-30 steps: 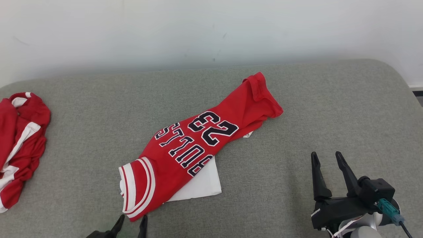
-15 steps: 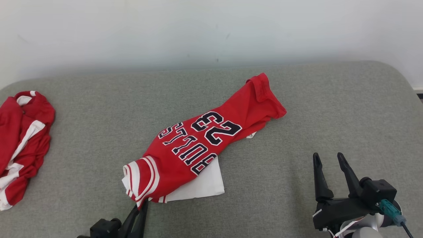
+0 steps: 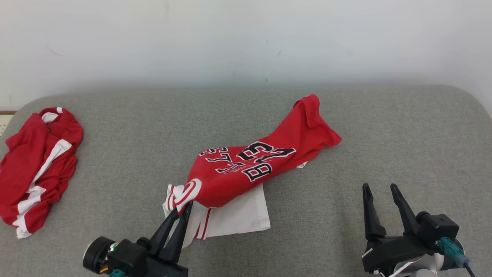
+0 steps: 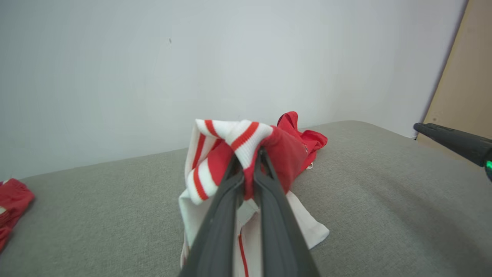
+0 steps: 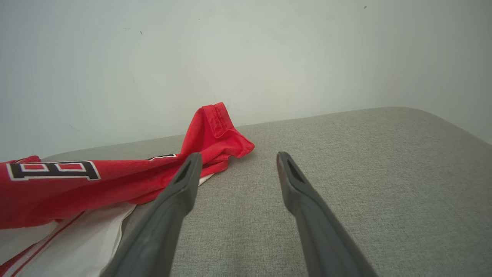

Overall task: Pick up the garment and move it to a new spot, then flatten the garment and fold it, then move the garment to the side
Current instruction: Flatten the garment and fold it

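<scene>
A red jersey [image 3: 265, 161] with dark lettering and a white underside lies crumpled across the middle of the grey cushion [image 3: 384, 130]. My left gripper [image 3: 184, 209] is shut on its red-and-white striped hem [image 4: 238, 140] and holds that end lifted off the surface, while the far end [image 5: 215, 130] still rests on the cushion. White fabric [image 3: 238, 215] hangs and spreads below the lifted end. My right gripper [image 3: 379, 188] stands open at the lower right, apart from the jersey, with nothing between its fingers [image 5: 184, 181].
A second red and white garment [image 3: 38, 169] lies bunched at the cushion's far left. A pale wall [image 3: 246, 38] rises behind the cushion. Bare cushion stretches to the right of the jersey, and a tan board [image 4: 461, 96] stands past its right end.
My left gripper has closed on the striped hem and raised it, bunching the jersey toward the middle. The camera has shifted, so the whole scene sits lower and more to the right. The right gripper stays put.
</scene>
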Tool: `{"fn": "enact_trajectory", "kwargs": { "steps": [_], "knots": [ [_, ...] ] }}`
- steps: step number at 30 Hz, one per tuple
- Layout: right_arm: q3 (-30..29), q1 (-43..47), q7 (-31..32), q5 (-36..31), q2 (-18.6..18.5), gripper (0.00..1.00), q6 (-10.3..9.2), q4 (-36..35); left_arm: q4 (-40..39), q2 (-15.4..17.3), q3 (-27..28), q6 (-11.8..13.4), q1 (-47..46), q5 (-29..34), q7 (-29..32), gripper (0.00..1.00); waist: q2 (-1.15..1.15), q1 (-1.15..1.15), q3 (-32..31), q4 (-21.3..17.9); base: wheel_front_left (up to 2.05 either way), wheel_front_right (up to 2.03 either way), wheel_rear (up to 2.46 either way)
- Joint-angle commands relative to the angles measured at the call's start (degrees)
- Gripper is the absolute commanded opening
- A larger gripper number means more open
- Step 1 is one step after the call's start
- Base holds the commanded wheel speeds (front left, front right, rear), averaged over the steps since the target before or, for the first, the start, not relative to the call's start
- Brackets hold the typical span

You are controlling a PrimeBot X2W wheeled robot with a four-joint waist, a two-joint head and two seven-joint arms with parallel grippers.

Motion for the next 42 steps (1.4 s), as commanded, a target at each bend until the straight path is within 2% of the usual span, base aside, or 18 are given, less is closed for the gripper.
{"fn": "enact_trajectory", "kwargs": {
  "steps": [1, 7, 13, 15, 22, 32, 40, 41, 42],
  "knots": [
    [-0.1, 0.9, -0.3, 0.5, 0.0, 1.0, -0.02, 0.1, -2.7, 0.7, -0.3, 0.0, 1.0, 0.4, 1.3, 0.0, 0.0, 0.0, -0.1, 0.0, 0.0, 0.0, 0.0],
    [-0.2, 0.8, -0.5, 0.6, 0.3, 1.0, -0.02, 0.4, -10.6, 2.0, -0.7, -0.1, 1.0, -0.3, 5.9, 0.0, 0.0, 0.0, -0.3, -0.5, 0.0, 0.0, 0.0],
    [-0.1, 0.3, -0.5, 0.7, 0.7, 1.0, -0.02, 1.0, -8.4, 2.7, 1.1, 0.1, 1.6, -3.1, 7.3, 0.0, 0.0, 0.0, -0.1, -1.8, 0.0, 0.0, 0.0],
    [0.0, 0.1, -0.6, 0.7, 0.7, 1.0, -0.02, 1.2, -5.1, 3.7, 2.1, 0.3, 1.4, -3.0, 7.0, 0.0, 0.0, 0.0, -0.1, -2.3, 0.0, 0.0, 0.0],
    [0.1, -0.4, -0.7, 0.6, 0.2, 1.0, -0.02, 1.7, 4.4, 3.7, 4.0, 0.5, -2.3, -5.1, 2.6, 0.0, 0.0, 0.0, 0.6, -3.3, 0.0, 0.0, 0.0],
    [0.8, -1.8, -0.2, 0.4, -0.4, 1.0, -0.02, 2.3, 23.0, 4.7, 3.2, -0.1, -12.9, -5.8, -2.7, 0.0, 0.0, 0.0, 3.0, -4.4, 0.0, 0.0, 0.0],
    [1.2, -3.0, -0.2, 0.2, -0.2, 1.0, -0.02, 3.0, 36.3, 3.8, 2.5, -0.3, -20.2, -6.9, -4.3, 0.0, 0.0, 0.0, 4.4, -5.2, 0.0, 0.0, 0.0],
    [1.3, -3.1, -0.2, 0.2, -0.2, 1.0, -0.02, 3.1, 36.9, 3.7, 2.7, -0.3, -20.7, -6.9, -4.3, 0.07, 0.0, 0.0, 4.4, -5.3, 0.0, 0.0, 0.0],
    [1.4, -3.3, -0.2, 0.2, -0.2, 1.0, -0.02, 3.2, 37.4, 3.7, 2.9, -0.3, -20.8, -6.5, -4.3, 0.42, 0.0, 0.0, 4.4, -5.3, 0.0, 0.0, 0.0]
  ]
}}
